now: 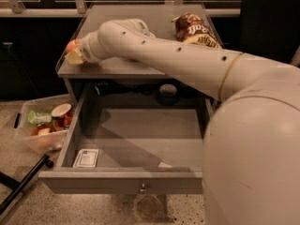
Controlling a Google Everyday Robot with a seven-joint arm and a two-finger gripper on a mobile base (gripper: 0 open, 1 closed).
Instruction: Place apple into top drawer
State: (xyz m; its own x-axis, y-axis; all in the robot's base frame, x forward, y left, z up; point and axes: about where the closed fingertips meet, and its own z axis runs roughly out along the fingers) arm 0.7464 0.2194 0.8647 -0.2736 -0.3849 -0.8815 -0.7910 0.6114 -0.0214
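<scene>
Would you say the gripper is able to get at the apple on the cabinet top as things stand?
Probably yes. The gripper sits right at the apple, at the left edge of the cabinet top, nothing visible between them; the chip bag lies far right.

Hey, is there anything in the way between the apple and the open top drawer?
Nothing visible. The apple sits at the left edge of the cabinet top with the gripper right at it, and the top drawer stands open directly below. Only a small white card lies in its front left corner.
</scene>
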